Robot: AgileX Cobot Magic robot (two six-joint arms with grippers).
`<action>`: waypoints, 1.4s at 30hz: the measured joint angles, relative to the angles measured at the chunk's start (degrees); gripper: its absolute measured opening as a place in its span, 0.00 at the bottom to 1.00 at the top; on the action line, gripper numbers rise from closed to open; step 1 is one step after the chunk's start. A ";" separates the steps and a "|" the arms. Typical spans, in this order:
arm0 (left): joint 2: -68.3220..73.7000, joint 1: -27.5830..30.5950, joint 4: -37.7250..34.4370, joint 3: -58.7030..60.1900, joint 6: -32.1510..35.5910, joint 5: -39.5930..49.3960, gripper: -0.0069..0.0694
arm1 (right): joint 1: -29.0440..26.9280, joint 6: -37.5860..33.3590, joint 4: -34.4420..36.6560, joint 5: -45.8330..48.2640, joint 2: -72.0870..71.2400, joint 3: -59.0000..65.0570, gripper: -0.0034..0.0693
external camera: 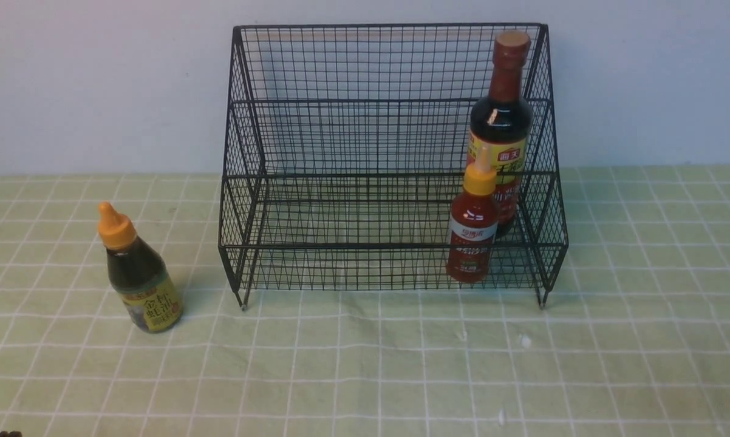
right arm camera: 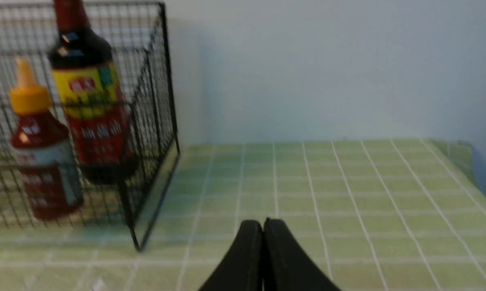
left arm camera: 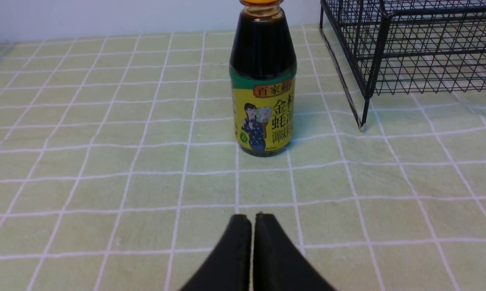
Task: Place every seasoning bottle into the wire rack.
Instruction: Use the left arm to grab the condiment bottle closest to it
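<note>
Jaws pressed together, empty, the left gripper point(left arm camera: 252, 219) faces the upright squat bottle point(left arm camera: 262, 101) at the front view's lower left, nearer it than the likewise closed right gripper point(right arm camera: 262, 224).

A table is wearing a pale green cloth point(external camera: 365, 364) crossed by white grid lines, lying flat with faint creases. The black wire rack point(external camera: 353, 246) is standing on the cloth on short legs, at twelve o'clock from the table's middle. A squat dark bottle point(external camera: 139, 273) with a yellow label and orange nozzle is standing upright on the cloth at about eight o'clock from the rack, apart from it.
</note>
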 joint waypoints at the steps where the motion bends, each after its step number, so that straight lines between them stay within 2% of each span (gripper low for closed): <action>1: 0.00 0.00 0.00 0.00 0.00 0.00 0.08 | -0.20 0.00 0.00 0.00 -0.04 1.04 0.03; 42: 0.00 0.00 -0.01 0.00 -0.05 0.02 0.08 | -0.75 -0.05 0.60 0.64 -0.11 2.35 0.03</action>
